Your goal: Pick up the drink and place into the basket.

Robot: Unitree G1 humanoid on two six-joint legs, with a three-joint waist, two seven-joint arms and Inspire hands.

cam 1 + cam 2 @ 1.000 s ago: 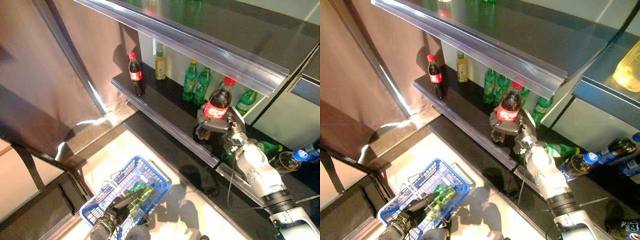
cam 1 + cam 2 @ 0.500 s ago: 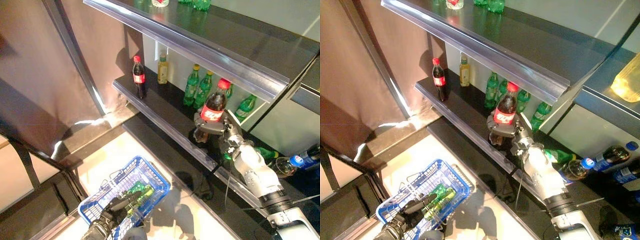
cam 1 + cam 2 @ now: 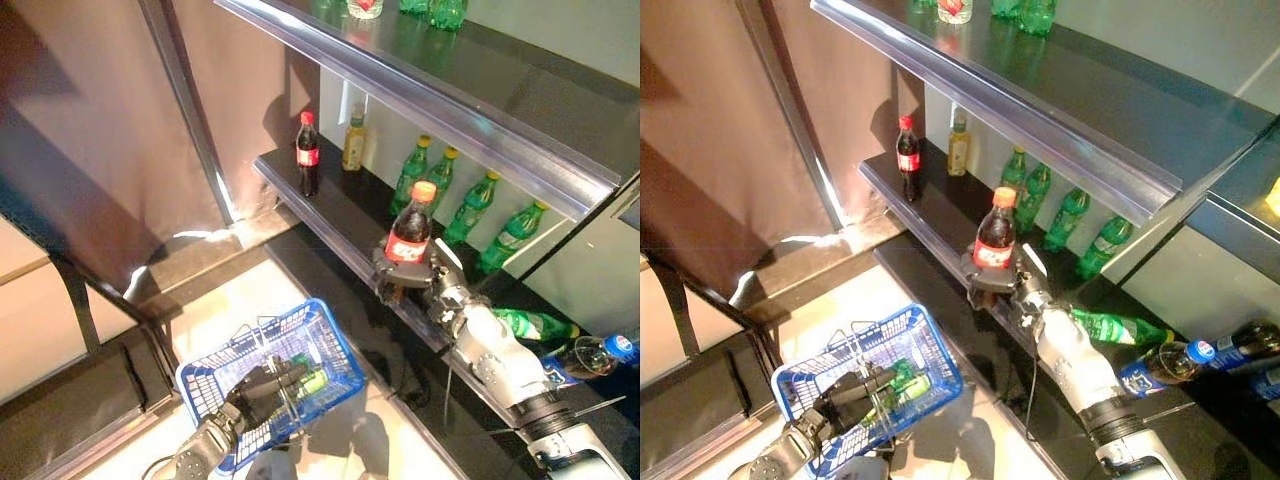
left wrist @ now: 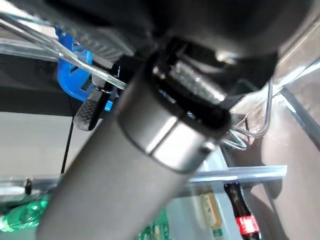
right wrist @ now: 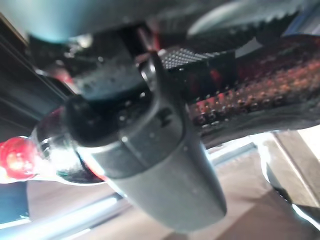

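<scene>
— Holding anything, that right hand [image 3: 428, 283]?

— Yes, its fingers are wrapped round the lower body of a dark cola bottle with a red cap and red label [image 3: 409, 236], upright at the front edge of the black middle shelf [image 3: 330, 200].

— And the left hand [image 3: 845, 397]?

— Curled on the wire handle of the blue plastic basket [image 3: 805, 372], low over the floor, green bottles [image 3: 902, 379] lying inside.
</scene>
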